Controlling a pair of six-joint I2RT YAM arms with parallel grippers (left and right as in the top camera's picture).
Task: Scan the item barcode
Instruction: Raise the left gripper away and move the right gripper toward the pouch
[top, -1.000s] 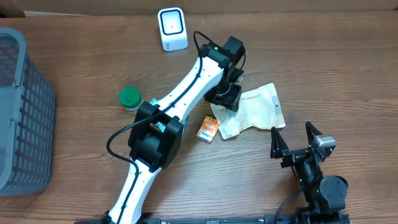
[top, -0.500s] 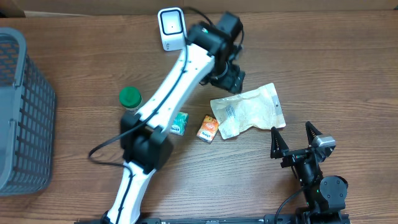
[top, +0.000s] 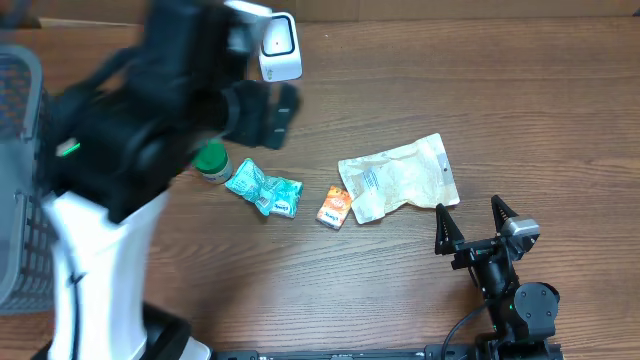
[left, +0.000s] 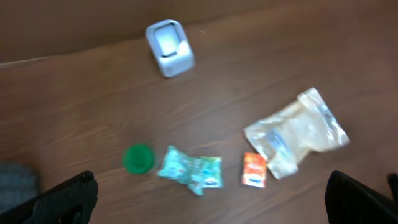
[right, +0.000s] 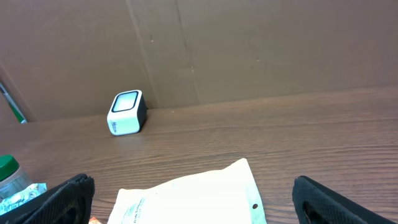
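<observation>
Across the wooden table, 5 objects are sitting between 2 arms. At left, the left arm is showing large and blurred in the overhead view, raised high over the far-left area and partly covering the grey mesh basket at the left edge. The left gripper is hanging with its fingers spread fully wide, holding nothing. The pale pouch is lying flat right of centre, untouched, with print showing on its upper face. At the near right, the right gripper is resting with its fingers wide apart, gripping nothing, just near of the pouch. The white scanner is standing at the far edge. The teal packet is lying left of centre, just beside the green-lidded jar. The orange box is lying between packet and pouch.
</observation>
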